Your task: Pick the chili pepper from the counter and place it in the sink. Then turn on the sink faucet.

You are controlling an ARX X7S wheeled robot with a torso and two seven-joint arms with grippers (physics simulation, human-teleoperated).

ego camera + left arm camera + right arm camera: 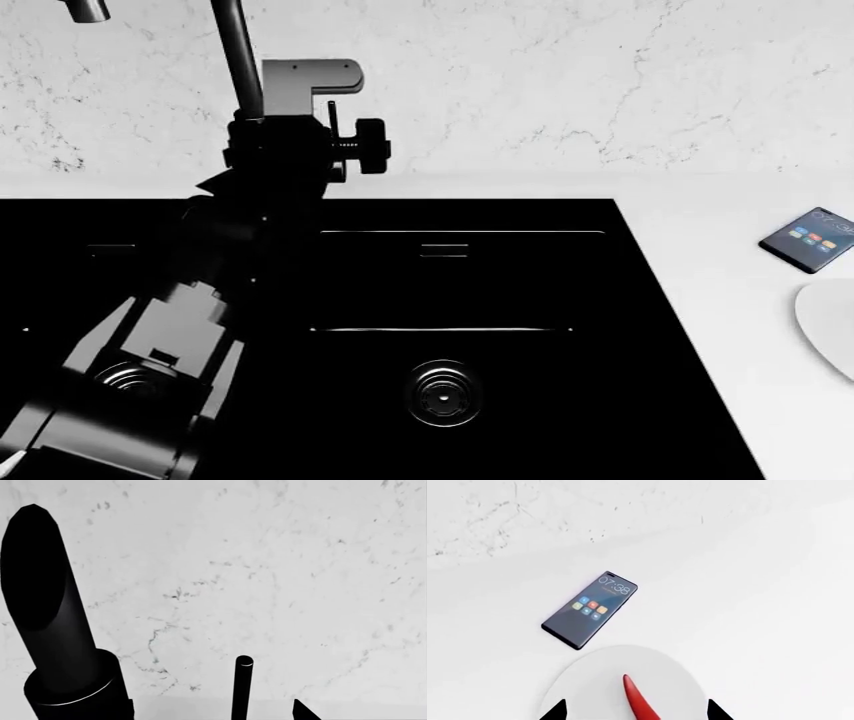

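Observation:
The red chili pepper (639, 700) lies on a white plate (587, 680) on the white counter (760, 630). My right gripper (637, 713) is open, with one dark fingertip on each side of the pepper, not closed on it. It is out of the head view. My left gripper (318, 82) is raised at the sink faucet (238, 50), behind the black sink (534, 270). In the left wrist view the thick faucet pipe (47, 605) fills one side. The slim lever (243, 690) stands between my open left gripper's (213, 715) jaws. One fingertip (303, 711) shows.
A smartphone (590, 609) with a lit screen lies on the counter beyond the plate; it also shows in the head view (810, 240), with the plate's edge (830, 320) below it. Two round drains (442, 392) sit in the basin. The marble backsplash (601, 80) rises behind.

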